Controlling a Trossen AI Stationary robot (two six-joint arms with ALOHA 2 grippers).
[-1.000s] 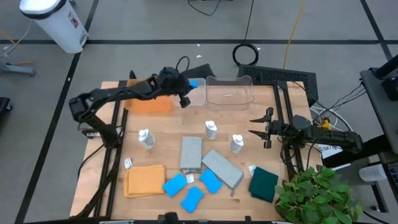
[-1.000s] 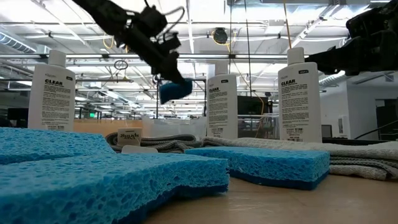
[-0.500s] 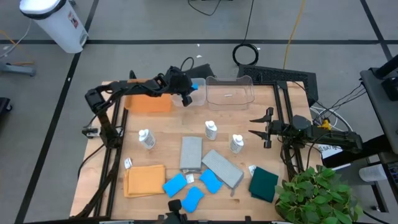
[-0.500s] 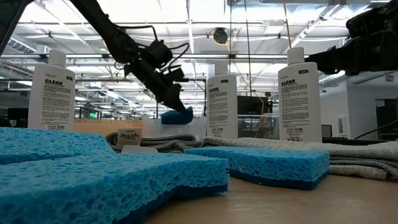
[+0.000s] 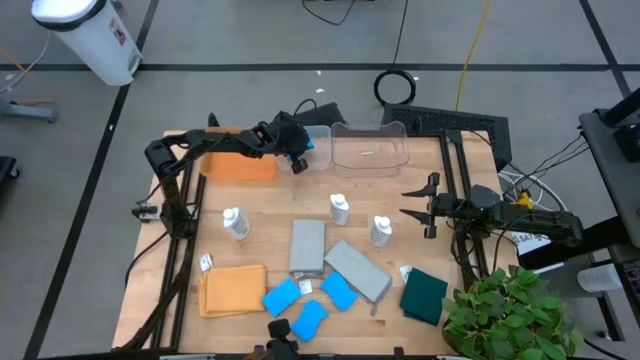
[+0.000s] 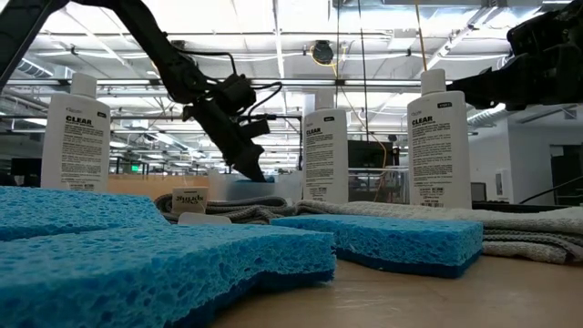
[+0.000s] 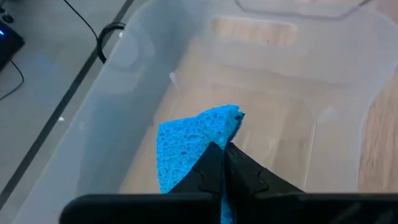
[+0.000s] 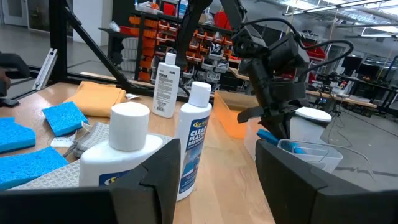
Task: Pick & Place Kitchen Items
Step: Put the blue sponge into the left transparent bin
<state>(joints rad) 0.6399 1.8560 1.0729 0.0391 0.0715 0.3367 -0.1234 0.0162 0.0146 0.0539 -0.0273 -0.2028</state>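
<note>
Blue sponge (image 7: 194,140): hanging pinched in closed left gripper (image 7: 222,163), inside clear bin (image 7: 112,112) for drop-off
Right gripper (image 5: 408,203): waiting half-open, empty, near white bottle (image 5: 379,231)

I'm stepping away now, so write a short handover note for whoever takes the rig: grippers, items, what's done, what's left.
Left gripper: shut on a bright blue rectangular sponge, lowered inside the small clear plastic bin at the table's back; not released.
Right gripper: open, empty, waiting at the right side beside a white capped bottle.
Left on the table: three blue sponges, three white bottles, two grey cloths, orange cloth, dark green cloth.
The larger clear bin looks empty.
</note>
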